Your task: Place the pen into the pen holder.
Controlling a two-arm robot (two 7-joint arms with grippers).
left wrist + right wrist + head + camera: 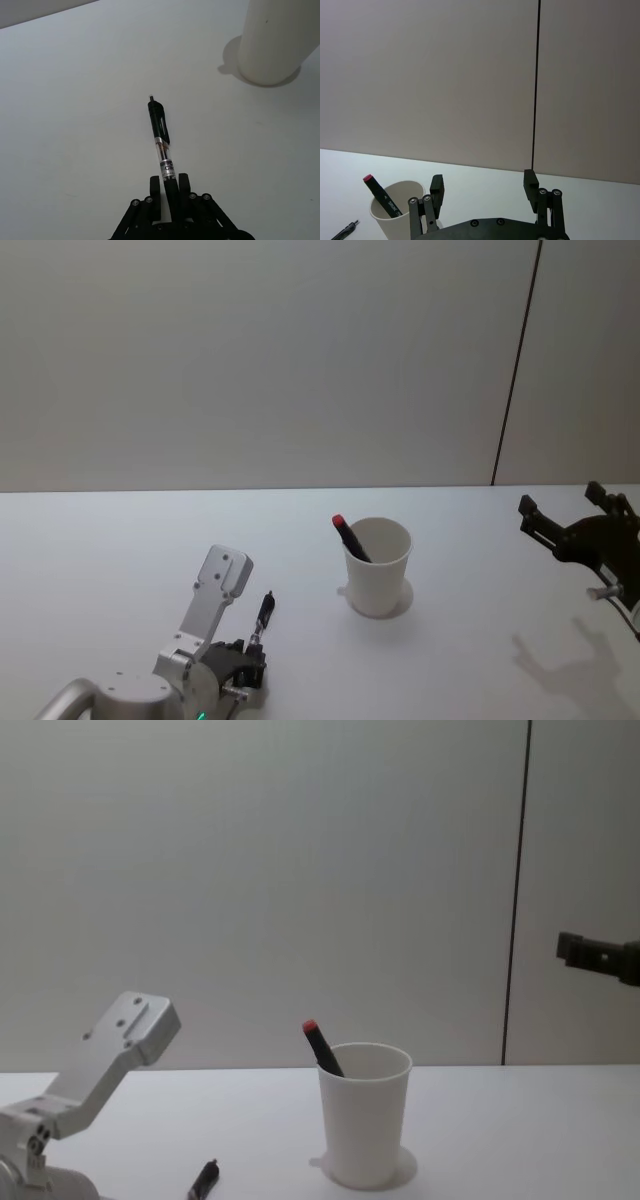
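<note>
My left jaws sit at the lower left of the head view, closed narrow on one end of the pen [161,137]. The left wrist view shows the pen clamped between the two pads, with its black clip end pointing away from me over the bare white table [75,125]. In the head view the pen [264,615] stands tilted, left of the cup [378,565] and well apart from it. In the chest view its dark end [203,1180] shows at the bottom edge, left of the cup [365,1115]. The cup stands upright on the table at the centre of the head frame. A black marker [350,537] with a red cap leans inside it, against the left of the rim, with the cap sticking out above. The right wrist view shows the same marker [380,195] in the cup [395,212] at the lower left of the frame. My right jaws hang at the right edge of the head view, above the table and well apart from the cup, spread wide and holding nothing.
</note>
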